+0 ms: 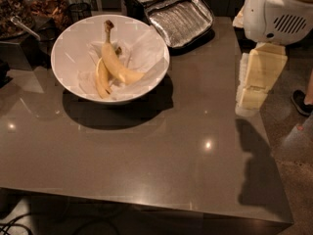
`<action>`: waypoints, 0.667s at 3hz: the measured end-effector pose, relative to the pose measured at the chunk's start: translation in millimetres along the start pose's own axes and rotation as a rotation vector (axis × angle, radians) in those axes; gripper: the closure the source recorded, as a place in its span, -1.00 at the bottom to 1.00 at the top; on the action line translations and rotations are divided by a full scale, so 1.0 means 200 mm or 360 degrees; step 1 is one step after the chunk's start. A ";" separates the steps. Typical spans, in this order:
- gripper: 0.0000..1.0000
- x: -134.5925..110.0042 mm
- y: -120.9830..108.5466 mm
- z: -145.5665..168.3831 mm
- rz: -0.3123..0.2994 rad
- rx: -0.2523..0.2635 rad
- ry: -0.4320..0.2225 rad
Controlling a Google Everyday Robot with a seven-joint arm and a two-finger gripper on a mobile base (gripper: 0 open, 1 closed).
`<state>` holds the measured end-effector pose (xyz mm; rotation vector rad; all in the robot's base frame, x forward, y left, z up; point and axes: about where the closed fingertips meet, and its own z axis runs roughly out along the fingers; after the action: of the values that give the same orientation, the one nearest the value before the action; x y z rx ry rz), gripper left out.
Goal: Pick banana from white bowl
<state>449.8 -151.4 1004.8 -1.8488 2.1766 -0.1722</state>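
The white bowl point(68, 48) stands at the back left of the dark table, lined with crumpled white paper. In it lies the banana point(117, 62), long and plump, its dark-brown stem pointing to the back. A shorter, thinner banana point(101, 80) lies against its left side. My gripper point(253, 89), cream-coloured, hangs below the white arm housing point(279, 11) over the table's right edge. It is far to the right of the bowl and holds nothing I can see.
An open silver-lined bag point(181, 16) sits behind the bowl to its right. Containers of dark food point(44, 4) and a metal utensil point(22, 26) stand at the back left. A person's shoe point(302, 103) is on the floor at right.
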 end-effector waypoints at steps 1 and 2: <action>-1.00 -0.11 -0.05 0.04 0.0019 0.0014 -0.0036; -1.00 -0.28 -0.09 0.11 -0.0014 0.0005 -0.0011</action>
<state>481.1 -98.0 996.3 -1.8550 2.1626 -0.1704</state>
